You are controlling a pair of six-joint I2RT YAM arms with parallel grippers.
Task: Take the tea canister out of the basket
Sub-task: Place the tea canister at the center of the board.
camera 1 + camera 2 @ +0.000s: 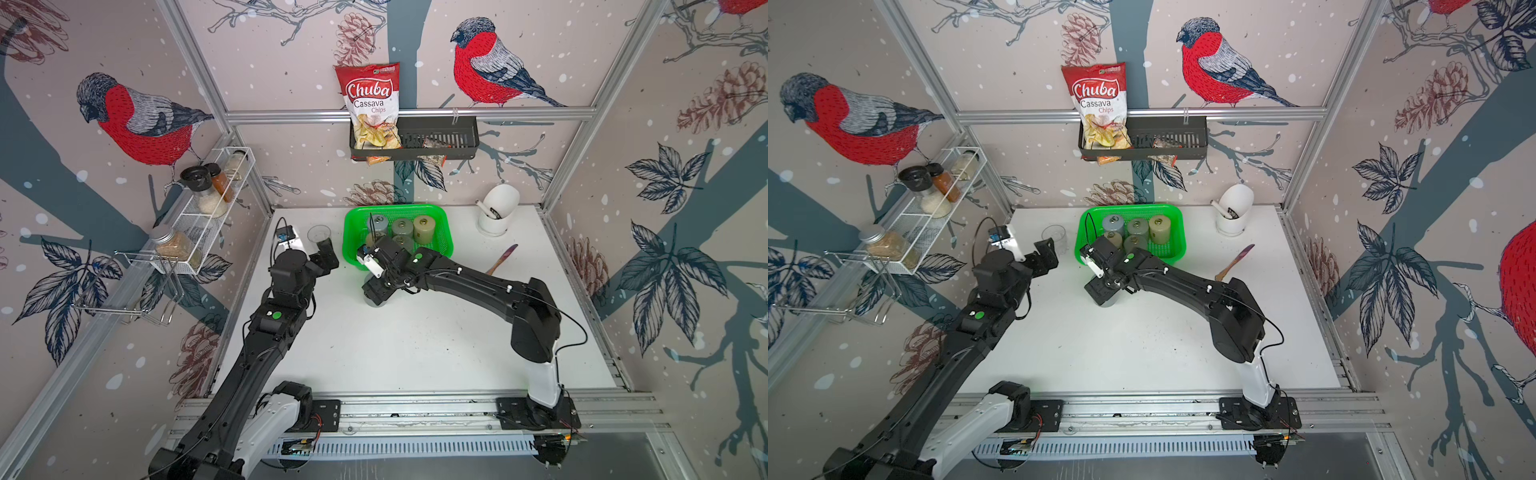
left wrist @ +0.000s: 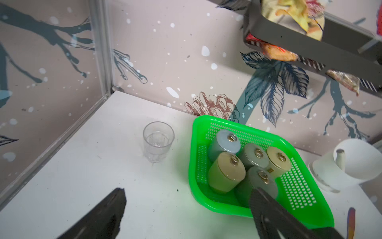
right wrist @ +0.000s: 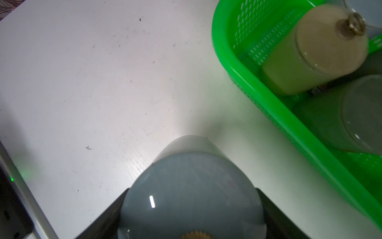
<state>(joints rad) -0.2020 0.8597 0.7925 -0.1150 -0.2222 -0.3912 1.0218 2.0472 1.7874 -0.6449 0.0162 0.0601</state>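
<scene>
The right pincer [image 3: 192,209] is closed on the tea canister [image 3: 190,186], a grey-blue tin with a brass knob on its lid. One black finger presses each flank, and the tin hangs upright straight beneath the wrist. The tea canister is outside the basket, over bare white table [image 3: 93,93]; whether its base touches the surface cannot be told.

Just beyond this pincer and a little to its right lies the basket [image 3: 289,124], bright green with perforated walls. Its near wall runs close by the held tin without touching it. Five more canisters [image 2: 256,155] stand upright inside, packed together. Nearest the pincer are a yellow-green one [image 3: 310,55] and a dark green one [image 3: 351,115].

Off to the right pincer's left, well apart from it, the left pincer [image 2: 188,189] hovers above the table with its jaws spread wide and nothing between them. Ahead of the left pincer stands a clear plastic cup [image 2: 158,142], upright, beside the basket but not touching it.

To the right of the right pincer a wooden spatula [image 1: 503,257] lies on the table. Farther back on that side a white utensil holder [image 1: 492,226] sits by the rear wall.

Farthest from both pincers, a black slotted rack [image 1: 457,137] hangs on the back wall above the basket, with a red chips bag [image 1: 370,95] standing in it. A white wire shelf [image 1: 189,224] with spice jars hangs on the left wall.
</scene>
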